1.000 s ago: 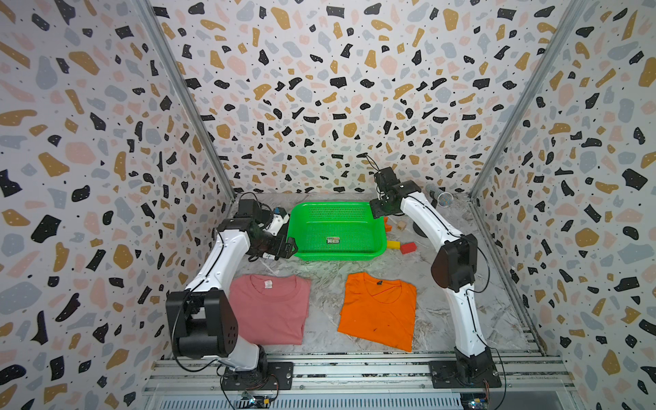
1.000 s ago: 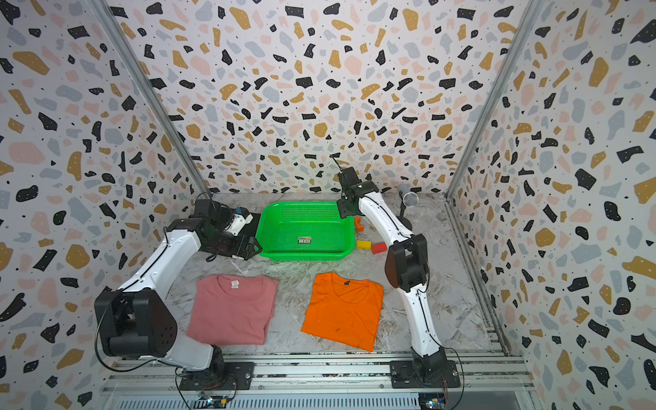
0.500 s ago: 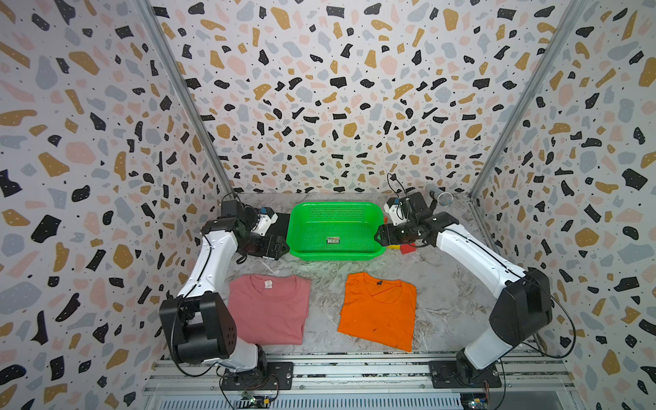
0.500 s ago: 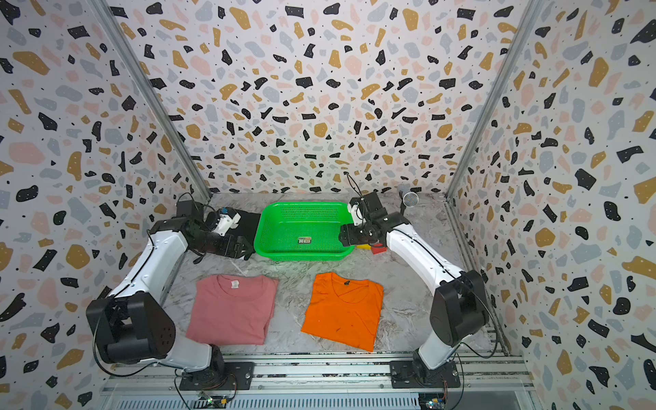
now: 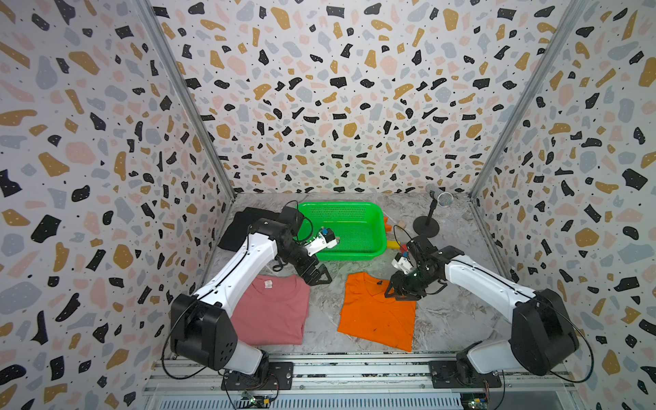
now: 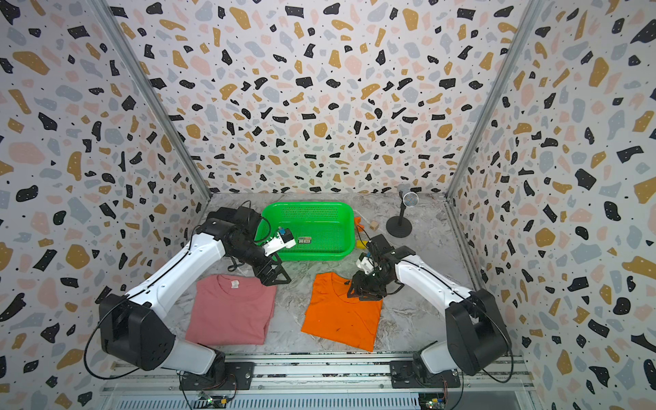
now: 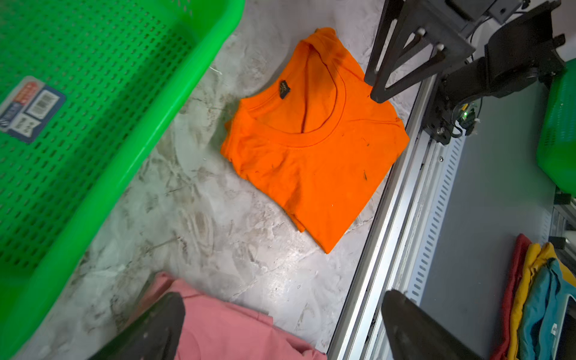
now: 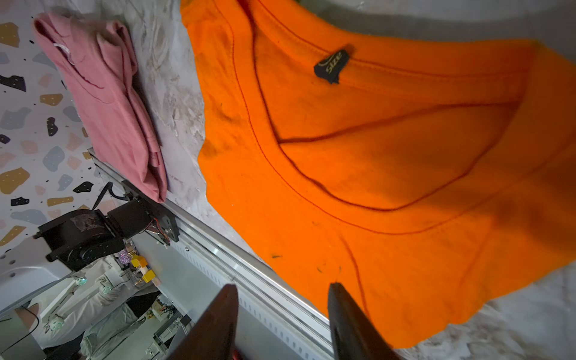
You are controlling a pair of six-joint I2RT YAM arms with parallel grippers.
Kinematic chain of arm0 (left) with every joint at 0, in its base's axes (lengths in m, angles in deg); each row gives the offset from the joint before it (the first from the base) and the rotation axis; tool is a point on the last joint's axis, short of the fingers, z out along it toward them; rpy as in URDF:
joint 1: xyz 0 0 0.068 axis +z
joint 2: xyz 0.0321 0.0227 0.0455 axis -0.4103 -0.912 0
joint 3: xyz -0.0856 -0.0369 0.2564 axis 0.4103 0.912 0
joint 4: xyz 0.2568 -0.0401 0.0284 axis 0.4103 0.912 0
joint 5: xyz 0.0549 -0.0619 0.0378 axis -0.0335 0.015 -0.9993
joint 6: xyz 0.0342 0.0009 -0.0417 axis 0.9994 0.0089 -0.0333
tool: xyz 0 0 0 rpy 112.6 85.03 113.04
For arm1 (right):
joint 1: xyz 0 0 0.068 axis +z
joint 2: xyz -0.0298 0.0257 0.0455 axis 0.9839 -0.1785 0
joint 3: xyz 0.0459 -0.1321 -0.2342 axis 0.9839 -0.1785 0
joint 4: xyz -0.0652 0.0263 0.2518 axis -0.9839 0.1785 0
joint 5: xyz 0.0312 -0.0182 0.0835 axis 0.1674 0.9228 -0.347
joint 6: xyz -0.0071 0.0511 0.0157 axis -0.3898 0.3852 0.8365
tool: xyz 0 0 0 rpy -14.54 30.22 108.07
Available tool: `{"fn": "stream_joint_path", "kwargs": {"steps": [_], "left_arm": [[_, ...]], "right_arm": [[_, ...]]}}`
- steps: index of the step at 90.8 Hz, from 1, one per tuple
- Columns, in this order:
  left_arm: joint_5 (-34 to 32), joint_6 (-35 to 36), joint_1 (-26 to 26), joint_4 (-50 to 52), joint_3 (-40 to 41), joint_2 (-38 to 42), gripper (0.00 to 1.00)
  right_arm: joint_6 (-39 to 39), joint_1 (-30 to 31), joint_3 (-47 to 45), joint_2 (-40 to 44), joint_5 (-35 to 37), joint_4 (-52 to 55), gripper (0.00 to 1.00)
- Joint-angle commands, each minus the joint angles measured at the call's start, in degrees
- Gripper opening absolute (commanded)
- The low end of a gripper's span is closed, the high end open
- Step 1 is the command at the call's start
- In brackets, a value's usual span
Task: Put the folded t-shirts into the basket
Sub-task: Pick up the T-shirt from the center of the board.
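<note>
Where right jaws overhang orange shirt [image 5: 372,319] — its edge meets bare table [image 5: 323,312].

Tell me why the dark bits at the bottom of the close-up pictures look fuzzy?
In the right wrist view the right gripper's fingers sit very close to the lens, so they blur, and shadow darkens the orange t-shirt around its collar; in the left wrist view the left gripper's fingers blur likewise; both top views look sharp and evenly lit.
</note>
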Motion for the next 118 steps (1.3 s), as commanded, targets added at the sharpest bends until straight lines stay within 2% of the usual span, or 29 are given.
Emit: {"fn": "stream_joint_path", "kwargs": {"steps": [1,10,19,26,42,49,59,68,75,81,92,99,118], "left_arm": [[-0.06,-3.63,-2.3,-4.79,2.15,-1.23,1.0],[-1.37,-10.22,-3.84,-11.17,4.14,-1.88,1.0],[3.97,-13.82,-4.93,-14.06,5.19,-2.39,1.0],[4.57,-14.23,-6.89,-15.55,6.83,-2.79,1.0],[0.46,-12.54,-12.77,-18.2,10.26,-4.91,1.0],[2.04,-12.5,-13.91,-20.88,11.88,-5.18,1.0],[2.53,-12.54,-15.73,-23.31,12.54,-6.46,1.0],[0.6,-10.56,-18.2,-23.72,12.09,-8.68,1.0],[-0.79,-9.74,-20.02,-23.83,11.48,-10.05,1.0],[-1.4,-8.05,-21.47,-23.3,10.87,-10.62,1.0],[-3.54,-4.89,-23.87,-22.64,9.7,-11.02,1.0],[-2.83,-5.14,-24.82,-22.25,7.42,-12.18,1.0],[0.3,-5.66,-26.01,-17.39,-1.62,-18.04,1.0]], "right_arm": [[0.96,0.03,-1.89,1.86,8.06,4.58,0.53],[3.4,0.03,-4.63,1.12,13.93,4.02,0.53],[4.23,0.03,-7.53,-0.23,12.69,1.13,0.52],[4.44,-0.02,-9.83,-1.49,12.72,0.36,0.52],[6.19,-1.33,-13.32,-0.8,16.28,2.5,0.49],[5.97,-2.08,-13.49,0.75,17.07,3.82,0.5],[5.7,-3.14,-12.56,4.77,16.14,4.64,0.53],[3.48,-6.47,-11.41,7.63,16.79,4.61,0.62],[-3.61,-8.43,-10.95,7.69,14.46,0.53,0.65],[-5.6,-10.58,-12.27,8.5,13.67,-3.16,0.65],[-7.35,-20.51,-14.22,4.86,-1.18,-8.9,0.65],[-7.86,-23.66,-14.82,1.12,-7.69,-11.33,0.63],[-8.07,-28.64,-16.72,-2.43,-9.25,-14.78,0.55]]}}
